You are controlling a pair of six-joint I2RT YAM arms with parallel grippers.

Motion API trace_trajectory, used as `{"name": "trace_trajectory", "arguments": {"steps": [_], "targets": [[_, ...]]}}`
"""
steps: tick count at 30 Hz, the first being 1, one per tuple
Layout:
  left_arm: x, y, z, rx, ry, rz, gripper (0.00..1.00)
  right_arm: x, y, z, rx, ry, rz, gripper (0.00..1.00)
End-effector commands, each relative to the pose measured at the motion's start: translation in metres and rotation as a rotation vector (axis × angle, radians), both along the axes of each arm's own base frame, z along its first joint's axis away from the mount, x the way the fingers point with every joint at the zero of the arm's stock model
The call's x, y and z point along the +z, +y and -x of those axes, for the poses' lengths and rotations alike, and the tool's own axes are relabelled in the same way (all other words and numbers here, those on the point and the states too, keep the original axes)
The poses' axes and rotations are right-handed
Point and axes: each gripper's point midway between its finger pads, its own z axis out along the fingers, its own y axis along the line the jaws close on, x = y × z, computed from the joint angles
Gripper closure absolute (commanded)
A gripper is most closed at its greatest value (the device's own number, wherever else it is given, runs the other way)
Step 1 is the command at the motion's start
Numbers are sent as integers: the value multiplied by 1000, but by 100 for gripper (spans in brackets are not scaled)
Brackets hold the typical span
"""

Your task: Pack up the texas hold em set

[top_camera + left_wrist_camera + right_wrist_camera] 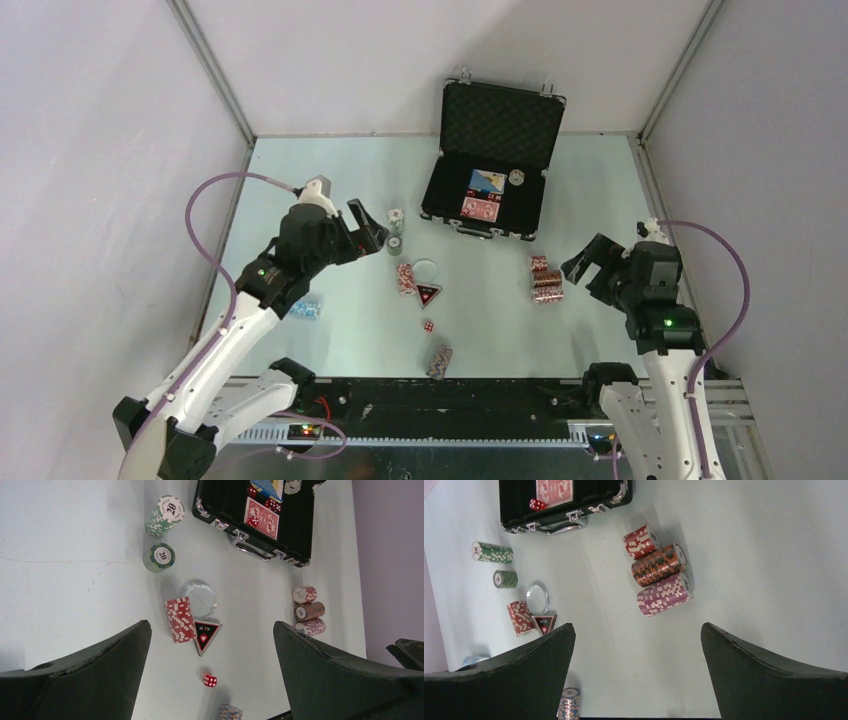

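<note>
Briefcase (500, 125) sits open at the far middle of the tabletop (330, 180), two card decks (483, 197) inside. Right and nearer lie three chip stacks (545, 280) side by side. Centre, coming nearer: triangular token (429, 294), die (427, 327), lone chip stack (439, 361).

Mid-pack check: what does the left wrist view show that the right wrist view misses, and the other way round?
Only left wrist: the loose red die, plus the blue deck and white token inside the briefcase. Only right wrist: pale blue chips at its left edge. Both: the briefcase, red deck, tall green stack and three-stack cluster.
</note>
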Motion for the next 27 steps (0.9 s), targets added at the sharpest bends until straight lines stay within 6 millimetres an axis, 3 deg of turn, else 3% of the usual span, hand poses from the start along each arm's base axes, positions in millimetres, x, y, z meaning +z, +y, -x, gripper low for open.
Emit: {"name": "trace_trajectory", "arguments": {"steps": [1,6,13,22,27], "targets": [[4,1,4,-12,-26,-8,0,15,8,-2,57,-21,-19,0],[-2,3,10,-35,-28,-24,0,8,8,-7,51,11,-22,1],[-7,-5,13,-83,-39,-3,0,-14,-10,-20,-56,103,48,0],[-8,-13,10,-141,-31,-29,0,-42,6,-47,-42,193,67,0],[-8,-10,12,-159,-37,-64,0,-61,13,-49,12,262,122,0]]}}
